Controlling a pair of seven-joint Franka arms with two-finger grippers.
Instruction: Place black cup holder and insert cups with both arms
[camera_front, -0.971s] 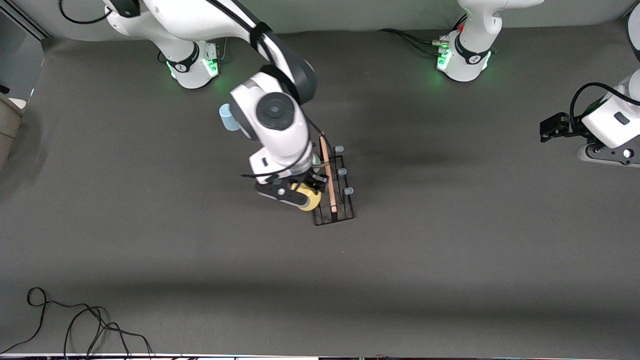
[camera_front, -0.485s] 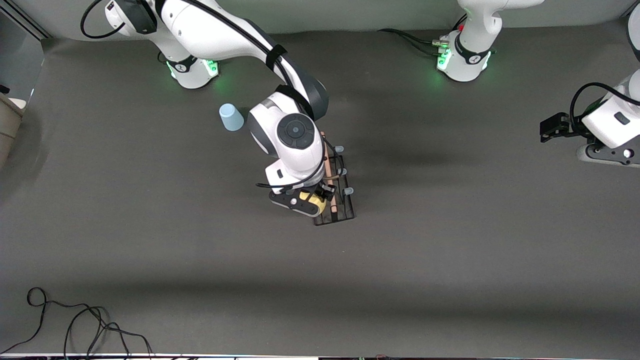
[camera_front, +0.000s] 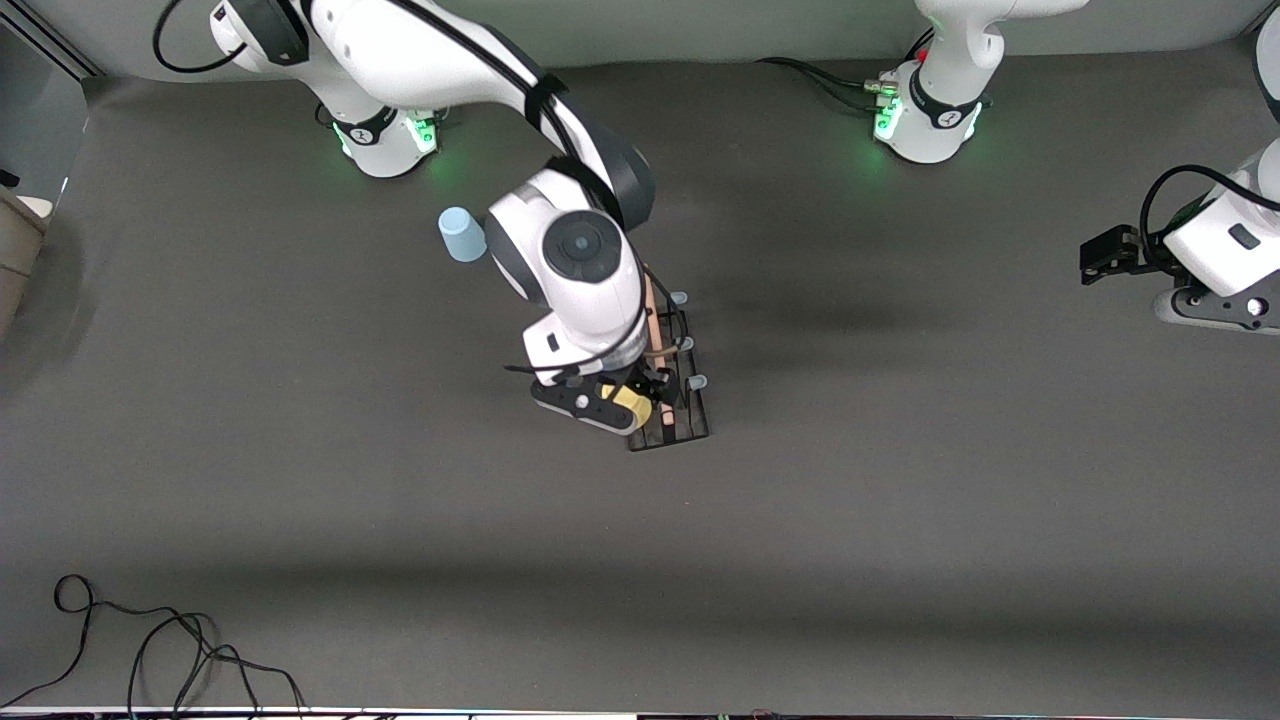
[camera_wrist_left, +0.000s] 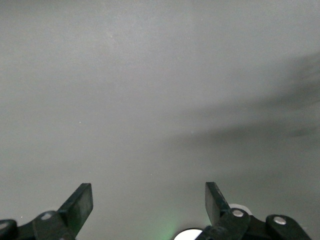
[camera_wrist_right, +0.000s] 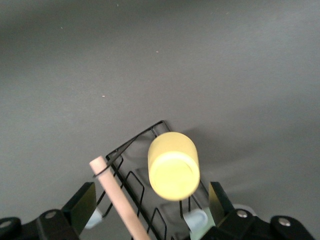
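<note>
The black cup holder (camera_front: 692, 424) stands mid-table, its wooden rod handle (camera_wrist_right: 119, 199) along the top. A yellow cup (camera_front: 632, 404) (camera_wrist_right: 173, 165) sits upside down over one of its pegs, on the side toward the right arm's end. My right gripper (camera_front: 618, 402) (camera_wrist_right: 150, 188) hangs over that cup, open, with its fingers apart from the cup on both sides. A pale blue cup (camera_front: 462, 235) stands upside down on the table, farther from the front camera than the holder. My left gripper (camera_front: 1210, 306) (camera_wrist_left: 148, 192) waits open with nothing in it at the left arm's end.
Bare pale-tipped pegs (camera_front: 696, 382) line the holder's side toward the left arm. A black cable (camera_front: 150, 645) lies coiled at the table's near corner on the right arm's end. The arm bases (camera_front: 385, 130) stand along the table's edge farthest from the front camera.
My right gripper carried the yellow cup sideways onto the holder, then opened and let it go on a peg. The left arm has not moved.
</note>
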